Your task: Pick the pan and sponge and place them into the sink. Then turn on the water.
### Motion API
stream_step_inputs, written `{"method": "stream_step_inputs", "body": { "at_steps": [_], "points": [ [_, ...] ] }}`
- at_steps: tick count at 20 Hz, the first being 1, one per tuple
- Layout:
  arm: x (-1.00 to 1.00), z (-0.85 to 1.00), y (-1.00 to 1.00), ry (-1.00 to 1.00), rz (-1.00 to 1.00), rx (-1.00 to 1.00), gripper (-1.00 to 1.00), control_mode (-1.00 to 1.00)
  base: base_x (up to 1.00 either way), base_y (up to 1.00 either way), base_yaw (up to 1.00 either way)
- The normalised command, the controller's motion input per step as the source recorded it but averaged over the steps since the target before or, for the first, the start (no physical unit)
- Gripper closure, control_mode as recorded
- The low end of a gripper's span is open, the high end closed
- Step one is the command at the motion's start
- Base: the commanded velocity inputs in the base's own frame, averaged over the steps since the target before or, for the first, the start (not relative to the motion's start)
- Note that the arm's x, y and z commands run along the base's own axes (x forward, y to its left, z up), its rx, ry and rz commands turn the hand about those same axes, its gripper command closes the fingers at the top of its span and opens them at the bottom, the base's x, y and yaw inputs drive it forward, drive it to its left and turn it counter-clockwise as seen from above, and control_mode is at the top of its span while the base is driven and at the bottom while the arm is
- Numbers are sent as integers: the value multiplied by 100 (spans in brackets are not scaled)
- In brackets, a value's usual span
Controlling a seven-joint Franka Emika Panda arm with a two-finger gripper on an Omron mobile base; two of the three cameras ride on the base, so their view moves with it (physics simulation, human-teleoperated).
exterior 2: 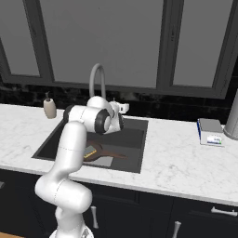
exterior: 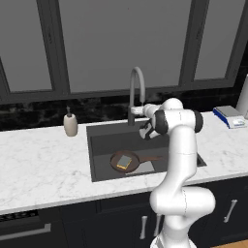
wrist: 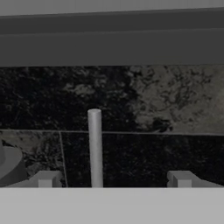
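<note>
The dark reddish-brown pan [exterior: 116, 164] lies in the dark grey sink [exterior: 102, 141], its thin handle pointing right. The yellow sponge [exterior: 124, 162] with its grey-green top rests inside the pan. From the right base view the pan [exterior 2: 97, 155] and sponge [exterior 2: 89, 152] sit low in the sink [exterior 2: 133, 135], partly behind my arm. My gripper [exterior: 135, 111] is at the foot of the arched faucet [exterior: 137, 89]. In the hand view the gripper [wrist: 113, 179] is open, and a thin upright grey lever [wrist: 94, 146] stands between its fingers [wrist: 46, 179], nearer the left one. No blue stream shows.
A beige soap dispenser [exterior: 70, 124] stands on the marble counter left of the sink. A blue-and-white flat box [exterior: 230, 116] lies at the far right beside a pale cylinder [exterior 2: 231, 122]. Dark backsplash and windows close the back.
</note>
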Motion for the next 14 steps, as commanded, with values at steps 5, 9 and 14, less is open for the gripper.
{"method": "stream_step_inputs", "body": {
  "at_steps": [5,9,14],
  "points": [
    [31,-2,-55,4,0,0,-100,-100,0,0,0],
    [28,-2,-40,5,-2,0,-100,-100,0,0,0],
    [6,-6,-56,4,-13,2,-100,-100,0,0,0]
  ]
}}
